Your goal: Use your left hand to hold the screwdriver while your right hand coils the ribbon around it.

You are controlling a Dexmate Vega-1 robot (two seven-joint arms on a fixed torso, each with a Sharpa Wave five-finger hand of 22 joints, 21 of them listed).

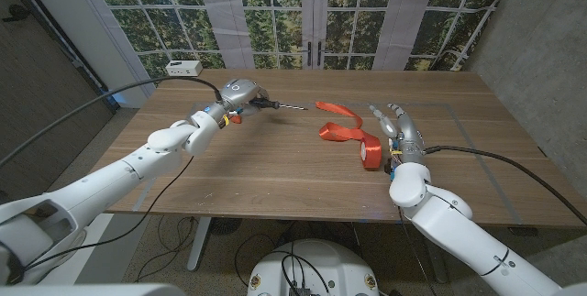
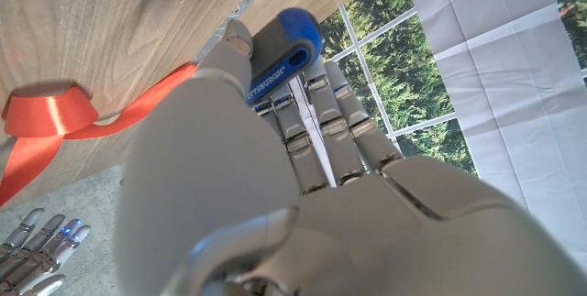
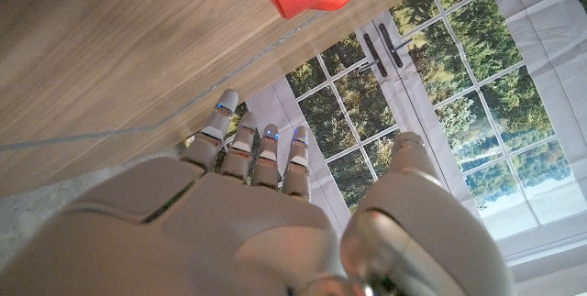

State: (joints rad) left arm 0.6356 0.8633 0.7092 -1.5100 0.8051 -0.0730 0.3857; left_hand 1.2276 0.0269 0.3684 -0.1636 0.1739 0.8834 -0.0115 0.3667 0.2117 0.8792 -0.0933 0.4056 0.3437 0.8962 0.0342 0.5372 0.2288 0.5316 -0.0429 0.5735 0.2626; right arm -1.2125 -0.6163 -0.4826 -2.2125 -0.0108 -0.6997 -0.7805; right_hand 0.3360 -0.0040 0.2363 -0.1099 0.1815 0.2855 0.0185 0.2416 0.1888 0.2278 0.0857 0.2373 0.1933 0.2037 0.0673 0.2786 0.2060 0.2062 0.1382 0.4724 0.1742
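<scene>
Left robot hand: positioned over the desk toward the far left corner, fingers wrapped around the handle of the screwdriver. The left wrist view confirms the grasp, with the blue butt of the handle protruding past the curled fingers. The shaft extends out toward the desk's middle, roughly parallel to the far edge; whether the tip touches the surface cannot be determined.

Ribbon: orange, lying loose on the desk near the centre, running from a free end near the screwdriver tip to a rolled portion just beside the right robot hand. Ribbon and screwdriver are apart.

Right robot hand: toward the right side of the desk, fingers spread and extended toward the far edge, holding nothing.

A small white box sits at the far left corner.
</scene>
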